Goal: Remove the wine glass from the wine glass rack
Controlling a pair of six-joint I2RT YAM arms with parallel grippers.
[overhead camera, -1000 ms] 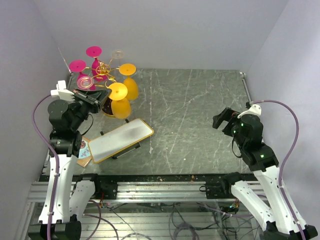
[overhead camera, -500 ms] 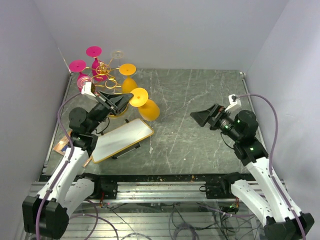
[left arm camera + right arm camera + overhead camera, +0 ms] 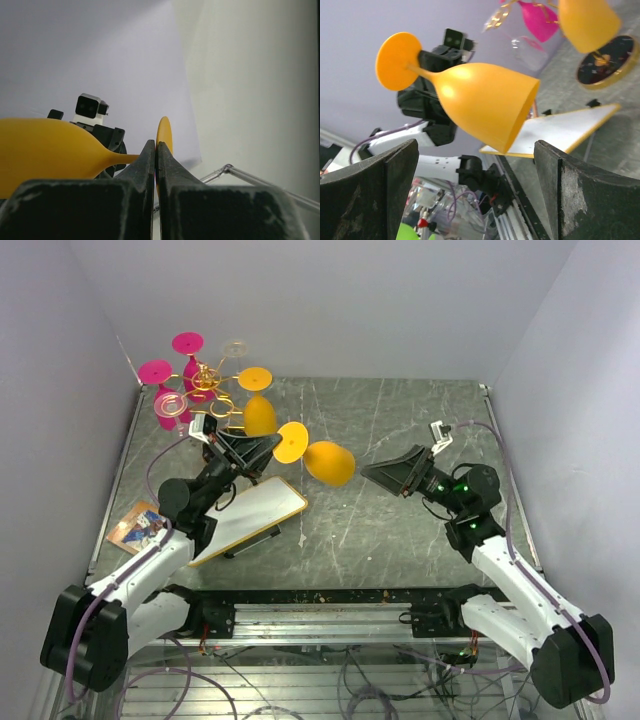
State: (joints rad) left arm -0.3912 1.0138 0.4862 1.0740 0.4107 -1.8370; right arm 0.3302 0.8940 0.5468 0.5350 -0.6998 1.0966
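Note:
An orange wine glass (image 3: 328, 462) lies sideways in the air over the middle of the table, foot toward the left and bowl toward the right. My left gripper (image 3: 270, 446) is shut on the edge of its foot (image 3: 164, 134). My right gripper (image 3: 374, 472) is open, its fingers (image 3: 385, 175) set wide on either side of the bowl's mouth (image 3: 485, 102) without touching it. The gold wine glass rack (image 3: 205, 380) stands at the back left; its round black base (image 3: 607, 62) shows in the right wrist view.
Two pink glasses (image 3: 155, 372), two clear ones (image 3: 235, 348) and another orange one (image 3: 258, 412) still hang on the rack. A white gold-rimmed board (image 3: 240, 520) lies under my left arm. A small printed card (image 3: 140, 526) lies at the table's left edge.
My left arm has drawn the orange glass off the rack and carried it right, toward the table's middle. My right arm has swung left to meet it, its jaws open.

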